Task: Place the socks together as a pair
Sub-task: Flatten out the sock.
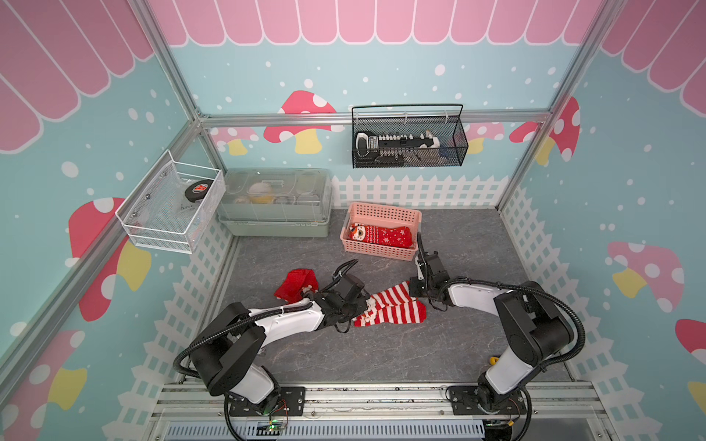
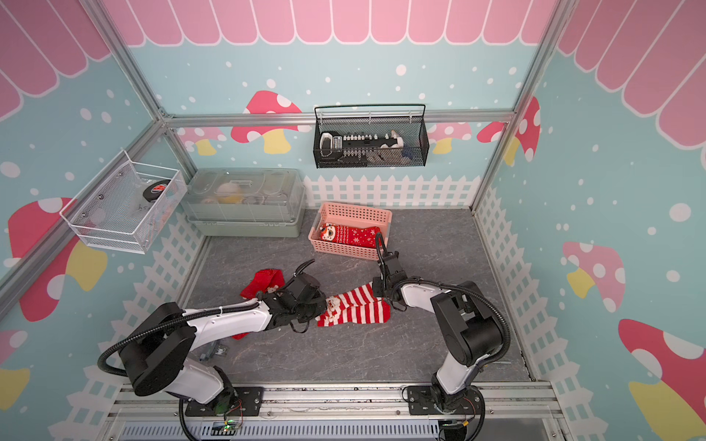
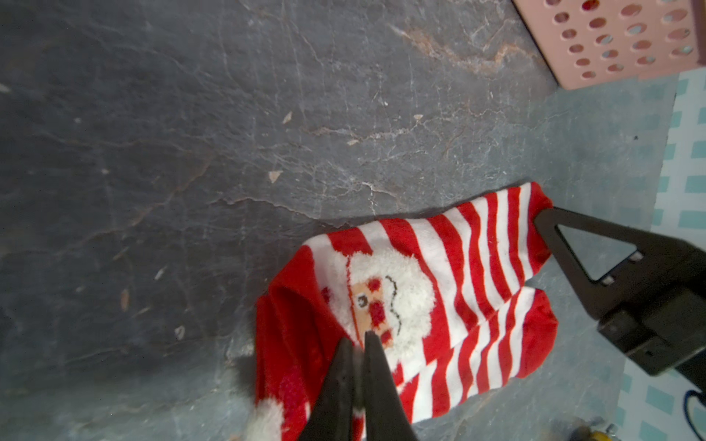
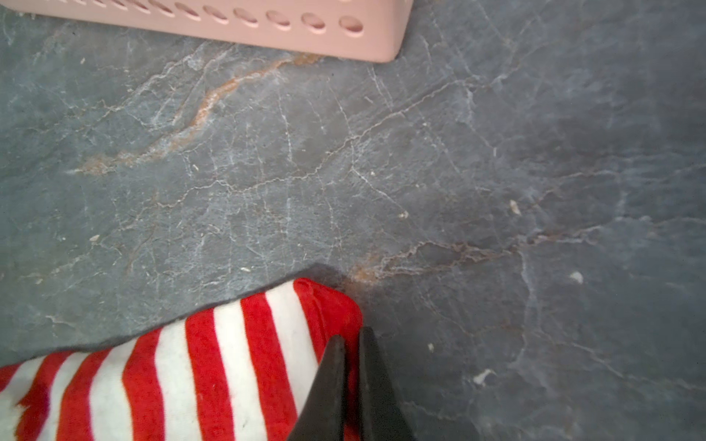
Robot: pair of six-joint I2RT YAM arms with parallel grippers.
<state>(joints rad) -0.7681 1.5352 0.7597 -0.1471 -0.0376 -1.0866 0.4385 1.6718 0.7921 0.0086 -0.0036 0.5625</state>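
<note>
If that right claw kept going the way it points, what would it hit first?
The right gripper is shut on the striped sock, angled down, so it would likely press into the grey table first; the pink basket lies farther ahead.

My gripper (image 4: 352,338) pinches the striped sock's (image 4: 214,366) red toe; pink basket (image 4: 290,38) farther off on grey table (image 4: 420,152).
</note>
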